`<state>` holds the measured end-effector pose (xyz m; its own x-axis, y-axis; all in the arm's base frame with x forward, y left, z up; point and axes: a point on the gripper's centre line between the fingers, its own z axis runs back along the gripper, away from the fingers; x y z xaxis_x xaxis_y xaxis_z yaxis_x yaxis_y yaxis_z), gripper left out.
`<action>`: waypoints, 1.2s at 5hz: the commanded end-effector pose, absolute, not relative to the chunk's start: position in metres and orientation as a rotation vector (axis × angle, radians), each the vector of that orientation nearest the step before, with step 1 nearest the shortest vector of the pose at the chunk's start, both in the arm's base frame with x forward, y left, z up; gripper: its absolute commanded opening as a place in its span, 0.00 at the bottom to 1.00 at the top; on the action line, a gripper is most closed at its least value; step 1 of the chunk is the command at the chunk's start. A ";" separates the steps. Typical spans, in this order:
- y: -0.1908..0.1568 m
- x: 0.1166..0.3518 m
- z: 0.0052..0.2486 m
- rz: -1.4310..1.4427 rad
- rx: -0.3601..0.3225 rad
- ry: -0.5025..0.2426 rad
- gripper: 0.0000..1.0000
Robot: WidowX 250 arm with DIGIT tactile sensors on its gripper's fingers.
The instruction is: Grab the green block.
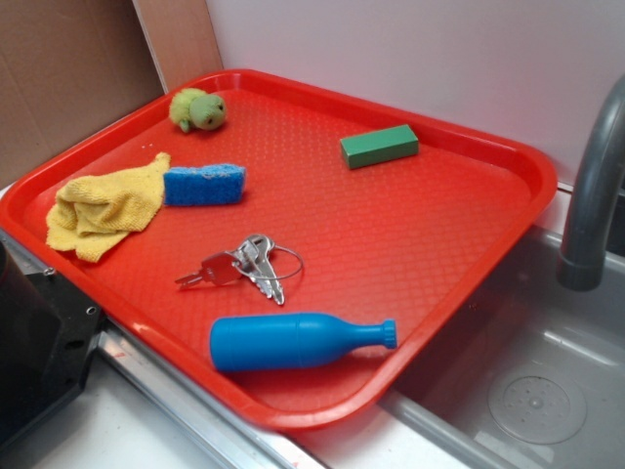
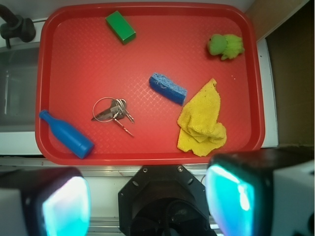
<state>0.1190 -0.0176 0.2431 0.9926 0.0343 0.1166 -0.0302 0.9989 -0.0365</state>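
pincer (image 2: 147, 201): spread wide, holding nothing, above tray edge | small dark-green rectangular block (image 1: 379, 146): flat on red plastic tray (image 1: 420, 244), far side

Red plastic tray (image 2: 147, 152) lies ahead of the open claw (image 2: 147, 201). On it: green rectangular block (image 2: 121, 26) farthest ahead, metal key bunch (image 2: 112, 111) nearest, blue rectangular sponge (image 2: 168, 88) between them.

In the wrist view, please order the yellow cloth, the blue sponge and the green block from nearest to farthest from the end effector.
1. Yellow cloth, lower right of the tray, nearest the end effector.
2. Blue sponge, mid-tray, above the cloth.
3. Green block, at the far rim, upper left.
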 end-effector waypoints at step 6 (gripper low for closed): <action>-0.044 0.368 0.083 -0.265 0.027 -0.158 1.00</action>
<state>0.3517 -0.0417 0.0615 0.9613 -0.2642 0.0777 0.2624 0.9644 0.0318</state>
